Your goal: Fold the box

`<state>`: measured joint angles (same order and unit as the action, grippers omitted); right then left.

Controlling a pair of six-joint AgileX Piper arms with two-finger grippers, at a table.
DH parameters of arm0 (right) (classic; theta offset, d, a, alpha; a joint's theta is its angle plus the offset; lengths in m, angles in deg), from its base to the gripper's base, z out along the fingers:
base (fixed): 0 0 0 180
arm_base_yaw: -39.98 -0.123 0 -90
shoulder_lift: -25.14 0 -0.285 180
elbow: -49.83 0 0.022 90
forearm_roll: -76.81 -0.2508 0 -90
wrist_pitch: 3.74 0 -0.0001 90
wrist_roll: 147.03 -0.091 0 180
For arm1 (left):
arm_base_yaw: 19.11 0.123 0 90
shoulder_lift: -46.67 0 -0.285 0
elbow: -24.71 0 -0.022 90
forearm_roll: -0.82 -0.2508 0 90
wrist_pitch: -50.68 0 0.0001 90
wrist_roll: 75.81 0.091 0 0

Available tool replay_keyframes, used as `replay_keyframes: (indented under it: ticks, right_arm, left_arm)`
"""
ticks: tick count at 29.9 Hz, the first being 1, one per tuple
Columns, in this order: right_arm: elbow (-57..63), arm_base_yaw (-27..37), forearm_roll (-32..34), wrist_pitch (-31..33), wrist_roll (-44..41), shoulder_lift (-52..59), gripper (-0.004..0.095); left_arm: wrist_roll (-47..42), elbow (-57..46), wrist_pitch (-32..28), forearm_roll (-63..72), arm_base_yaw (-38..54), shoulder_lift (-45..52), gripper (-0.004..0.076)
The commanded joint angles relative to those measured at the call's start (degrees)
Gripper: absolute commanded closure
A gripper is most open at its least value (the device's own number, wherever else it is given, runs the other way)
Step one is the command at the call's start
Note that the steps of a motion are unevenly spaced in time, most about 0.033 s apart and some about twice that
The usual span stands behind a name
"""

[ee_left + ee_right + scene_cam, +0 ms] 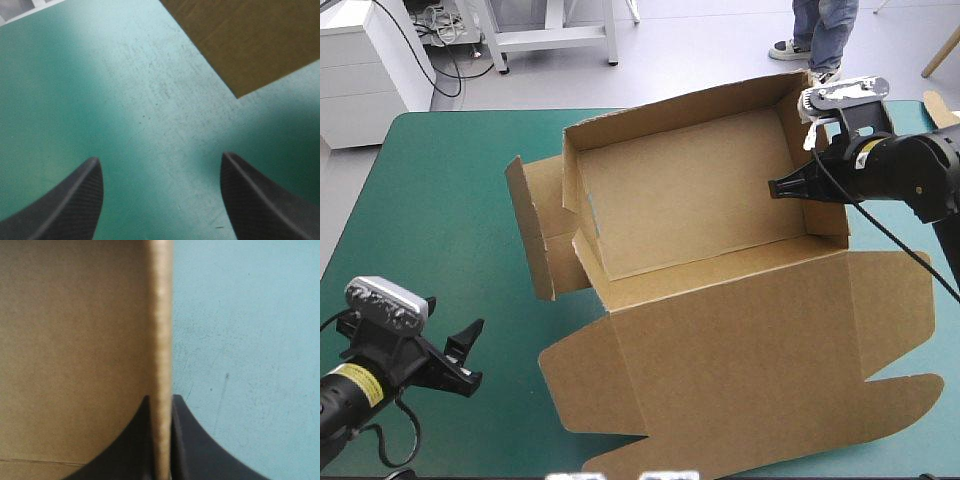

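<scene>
At mid-table, toward the right: the box [700, 210] stands as an open tray, its lid [750, 360] flat toward the near edge.
The right gripper [161, 399] pinches the right wall [826, 215] at its rim. The left gripper [468, 358] gapes over bare cover [440, 200], well apart from the box. The brown board is thin and creased, so a hard pull may buckle that wall or slide the unbraced tray. The left flap [535, 235] splays outward, untucked, and is likely to spring.

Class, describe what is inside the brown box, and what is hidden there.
Bare brown floor only in the box; the jaws of the right gripper clamp the right wall, one reaching inside and covering part of that wall's inner face.
</scene>
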<state>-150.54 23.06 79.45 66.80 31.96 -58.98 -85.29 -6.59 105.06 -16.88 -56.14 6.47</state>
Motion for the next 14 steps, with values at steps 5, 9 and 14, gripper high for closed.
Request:
replay_keyframes:
  ticks: [5, 9, 14]
  right_arm:
    - [-1.8, 0.1, -0.7, -3.5, 0.4, 2.0, 0.0929]
    - [-1.8, 0.1, -0.8, -3.5, 0.4, 2.0, 0.0930]
    - [-1.8, 0.1, -0.8, -3.5, 0.4, 2.0, 0.0930]
  left_arm:
    - [-3.4, 6.6, 0.7, -4.0, -0.2, -9.2, 0.0249]
    - [-7.7, 7.9, 4.9, -7.4, -0.2, -11.7, 0.0249]
    - [-9.1, 10.3, 6.4, -7.9, -0.2, -12.1, 0.0249]
